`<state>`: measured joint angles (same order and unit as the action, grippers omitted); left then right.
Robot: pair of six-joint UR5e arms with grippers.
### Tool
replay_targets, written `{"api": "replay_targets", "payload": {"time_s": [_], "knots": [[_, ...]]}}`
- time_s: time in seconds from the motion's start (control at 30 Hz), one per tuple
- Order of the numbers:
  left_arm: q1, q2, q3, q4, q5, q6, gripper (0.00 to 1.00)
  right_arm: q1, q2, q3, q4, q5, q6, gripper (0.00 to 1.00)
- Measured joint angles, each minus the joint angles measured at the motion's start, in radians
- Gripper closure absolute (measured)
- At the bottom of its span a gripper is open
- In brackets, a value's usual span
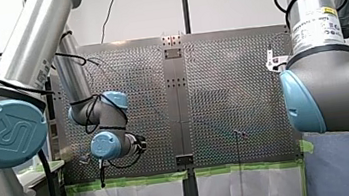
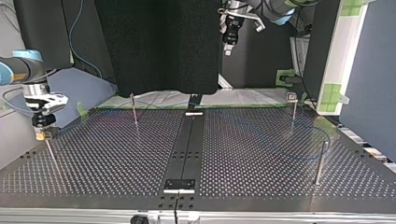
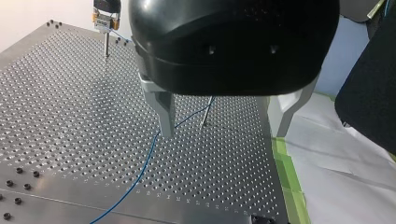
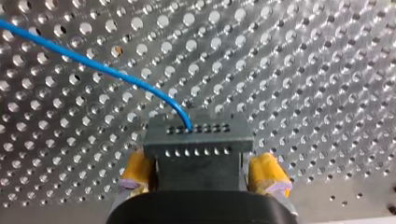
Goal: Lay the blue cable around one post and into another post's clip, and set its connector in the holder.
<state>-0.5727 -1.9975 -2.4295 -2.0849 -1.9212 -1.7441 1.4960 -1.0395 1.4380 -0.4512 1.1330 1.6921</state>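
Perforated table (image 2: 116, 158) (green-taped edge (image 1: 122, 183)) lies under clamped connector (image 4: 196, 140).

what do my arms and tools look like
Both arms are silver tubes with light blue joint caps and looped black cables. My left arm has a logo on one cap; my right arm carries a white label. My left tool is black with metal fingers; my right tool has yellow pads.

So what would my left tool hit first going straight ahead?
Left tool probably meets the perforated table first, near the thin post and blue cable between its open fingers; depth unclear.
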Motion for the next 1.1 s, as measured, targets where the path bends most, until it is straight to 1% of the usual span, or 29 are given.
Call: {"api": "replay_targets", "payload": {"time_s": [0.13,0.33,0.5,0.73,0.83,0.9,1.03,1.07,1.1], "knots": [[0.0,0.0,0.0,0.0,0.0,0.0,0.0,-0.001,0.0,0.0,0.001,0.017,0.002,0.0],[0.0,0.0,0.0,0.0,0.0,0.0,0.0,-0.004,0.0,0.0,0.003,0.055,0.003,0.0],[0.0,0.0,0.0,0.0,0.0,0.0,0.0,-0.006,0.0,0.0,0.009,0.092,0.012,0.0],[0.0,0.0,0.0,0.0,0.0,0.0,0.0,-0.018,-0.001,0.006,0.056,0.149,0.029,0.0],[0.0,0.0,0.0,0.0,0.001,0.0,0.0,-0.025,-0.005,0.024,0.076,0.173,0.045,0.0],[0.0,0.0,0.0,0.001,0.002,0.0,0.0,-0.03,-0.013,0.041,0.077,0.191,0.062,0.0],[0.0,0.0,0.005,0.001,0.013,-0.002,0.0,-0.028,-0.041,0.074,0.056,0.225,0.095,0.0],[0.0,0.0,0.007,0.001,0.016,-0.002,0.0,-0.025,-0.052,0.084,0.046,0.236,0.101,0.0],[0.0,0.0,0.01,0.001,0.018,-0.003,0.0,-0.021,-0.06,0.093,0.038,0.245,0.102,0.0]]}}
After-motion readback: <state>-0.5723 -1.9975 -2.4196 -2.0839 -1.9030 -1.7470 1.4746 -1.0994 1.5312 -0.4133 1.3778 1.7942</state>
